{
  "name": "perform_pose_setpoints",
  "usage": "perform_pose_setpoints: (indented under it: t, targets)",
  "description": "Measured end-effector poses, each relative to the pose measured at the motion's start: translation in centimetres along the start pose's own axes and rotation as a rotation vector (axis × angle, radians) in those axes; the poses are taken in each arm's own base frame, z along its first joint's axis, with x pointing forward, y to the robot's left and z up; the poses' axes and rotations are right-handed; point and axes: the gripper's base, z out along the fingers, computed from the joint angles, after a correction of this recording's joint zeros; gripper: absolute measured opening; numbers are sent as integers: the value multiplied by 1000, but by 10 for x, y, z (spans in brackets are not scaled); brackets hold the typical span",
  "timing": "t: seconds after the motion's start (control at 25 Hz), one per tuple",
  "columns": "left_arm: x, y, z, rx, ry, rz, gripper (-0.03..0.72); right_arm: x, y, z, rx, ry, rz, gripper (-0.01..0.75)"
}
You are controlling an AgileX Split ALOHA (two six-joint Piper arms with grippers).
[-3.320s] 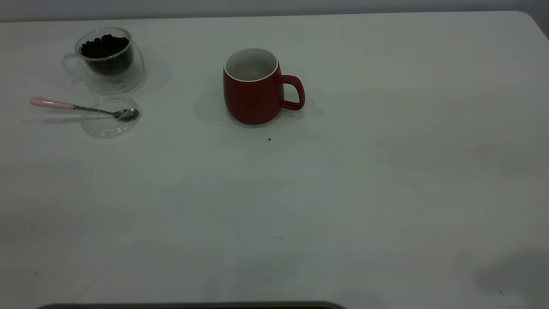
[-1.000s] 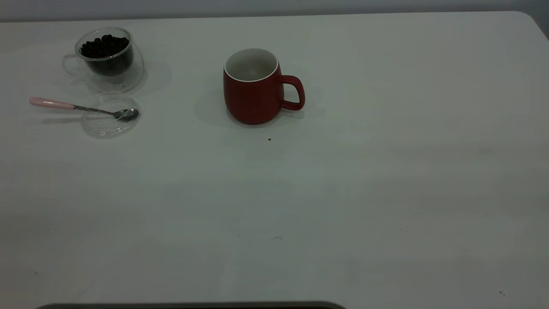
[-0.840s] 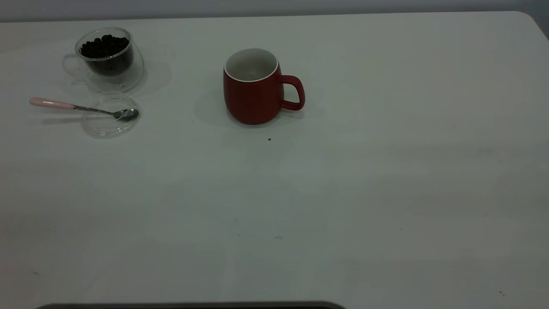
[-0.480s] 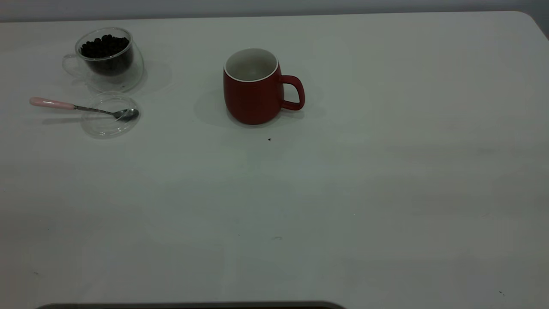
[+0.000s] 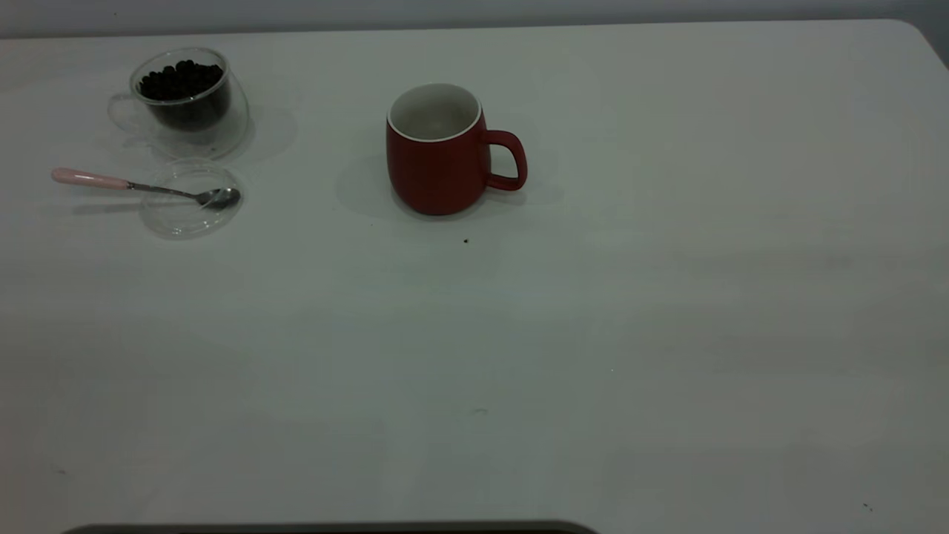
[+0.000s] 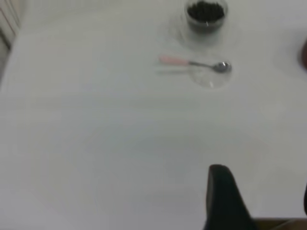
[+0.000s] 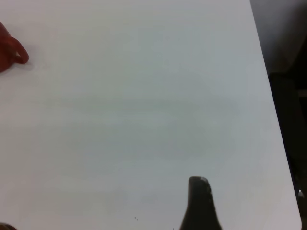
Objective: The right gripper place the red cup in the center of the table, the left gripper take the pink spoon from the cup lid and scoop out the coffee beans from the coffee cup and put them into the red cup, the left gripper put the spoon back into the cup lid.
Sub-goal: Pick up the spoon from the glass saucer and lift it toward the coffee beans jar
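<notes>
The red cup (image 5: 437, 152) stands upright near the table's (image 5: 593, 334) middle, handle to the right, inside empty; the right wrist view shows its handle (image 7: 12, 52). At the far left, the coffee cup (image 5: 185, 100) holds coffee beans (image 5: 180, 80). In front of it, the pink spoon (image 5: 141, 187) rests with its bowl in the cup lid (image 5: 191, 204). No gripper shows in the exterior view. My left gripper (image 6: 261, 196) is open and empty, far from the spoon (image 6: 192, 62). My right gripper (image 7: 230, 206) shows one finger (image 7: 199, 201) with nothing against it.
A tiny dark speck (image 5: 465, 240) lies just in front of the red cup. The table's right edge (image 7: 273, 120) runs close to my right gripper, with a dark drop beyond it. A dark strip (image 5: 334, 528) lines the near edge.
A shadow at the table's near right corner has faded away since the earliest frame. The cups, lid and spoon have not moved.
</notes>
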Motion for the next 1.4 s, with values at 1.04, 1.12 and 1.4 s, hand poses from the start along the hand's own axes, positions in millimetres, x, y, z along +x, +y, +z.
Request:
perform_pose_setpoints:
  t: [1.04,1.12,1.4]
  targets:
    - [-145,14,275,469,647,-81,710,0,0,0,0,1,0,591]
    - [-140,29,295,532,645,-107,710,0,0,0,0,1,0,591]
    - [-97,75,354,594,684,-243,710,0,0,0,0,2,0,591]
